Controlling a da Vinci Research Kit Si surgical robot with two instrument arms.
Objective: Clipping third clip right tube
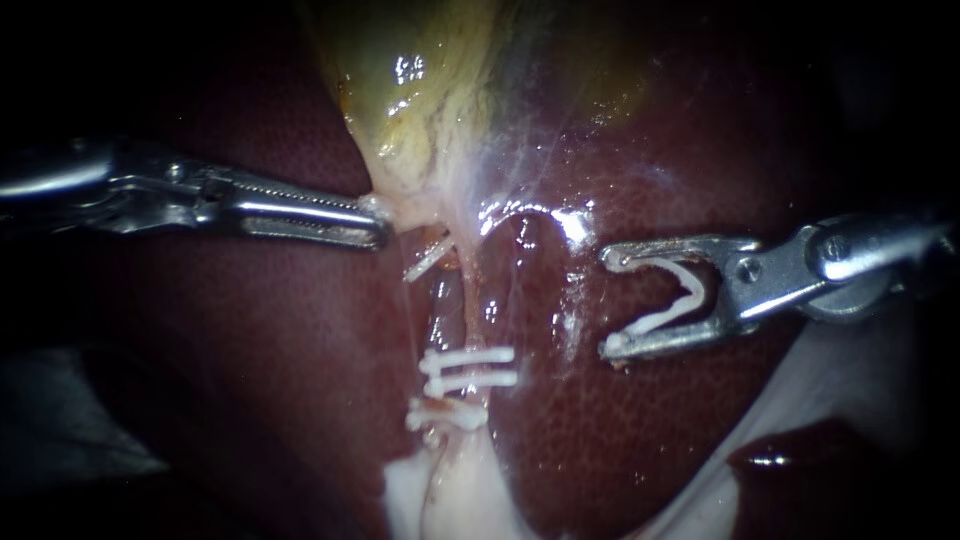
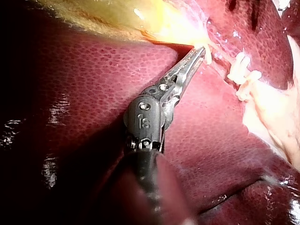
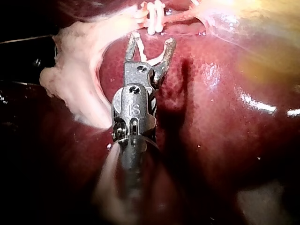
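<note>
1. The step in hand, as I judge it, is the approach. The right instrument sits well apart from the tube, on the side away from the left instrument, and has not yet reached it.
2. The right instrument's jaws stand wide apart with an open clip seated between them. One leg lies against each jaw, and the clip's mouth faces the tube.
3. The left instrument's jaws are closed on pale tissue just beside the tube's gallbladder end. This seems to hold the tube stretched over the liver.
4. The tube already carries clips. Two sit close together toward its far end, with one more just beyond them. Another pale clip lies near the tube's gallbladder end, but I cannot tell whether it grips this tube or a neighbouring strand.
5. The next move calls for carrying the open clip across to the tube. A bare stretch beside the paired clips should lie fully between the clip's legs, with the legs square to the tube, before the jaws close.
</note>
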